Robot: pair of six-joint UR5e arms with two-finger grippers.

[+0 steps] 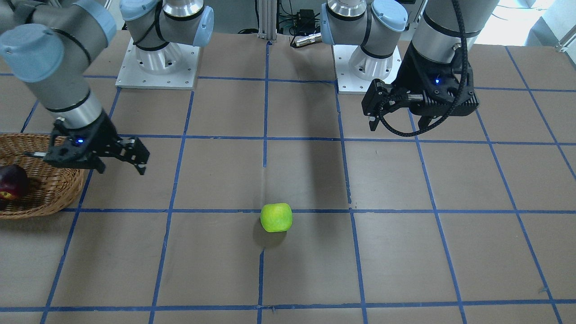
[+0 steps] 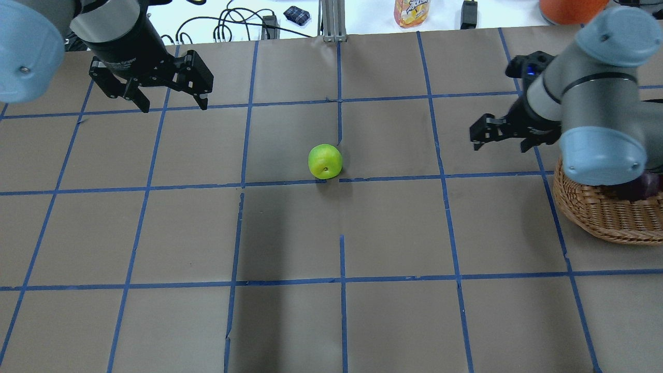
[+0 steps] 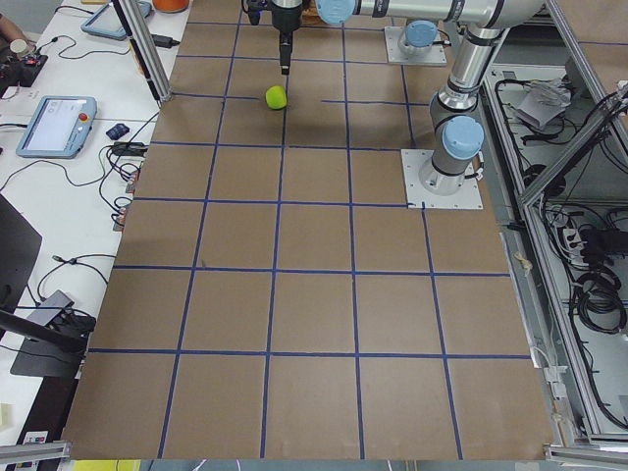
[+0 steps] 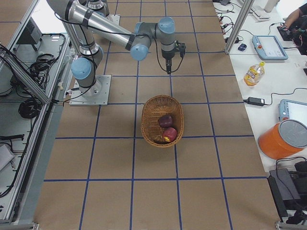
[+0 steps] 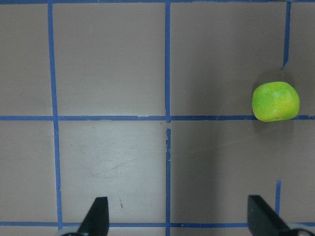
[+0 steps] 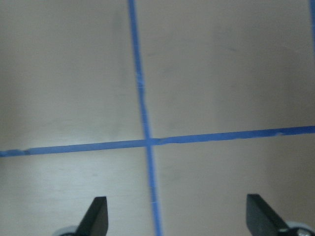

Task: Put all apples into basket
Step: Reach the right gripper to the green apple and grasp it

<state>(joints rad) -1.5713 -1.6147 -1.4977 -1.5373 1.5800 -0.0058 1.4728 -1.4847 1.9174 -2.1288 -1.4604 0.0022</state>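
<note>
A bright lime green apple (image 1: 276, 217) lies alone on the table's middle; it also shows in the overhead view (image 2: 325, 161) and the left wrist view (image 5: 275, 101). The wicker basket (image 4: 146, 120) stands at the robot's right and holds a maroon apple (image 4: 165, 120) and a red apple (image 4: 170, 134). My right gripper (image 1: 120, 170) is open and empty, hovering beside the basket's rim (image 1: 54, 193) on the side toward the green apple. My left gripper (image 2: 171, 101) is open and empty, high over the table's far left, well away from the green apple.
Blue tape lines grid the brown table. A juice bottle (image 2: 412, 10) and an orange container (image 2: 570, 8) stand beyond the far edge. The arm bases (image 1: 157, 58) are bolted at the robot's side.
</note>
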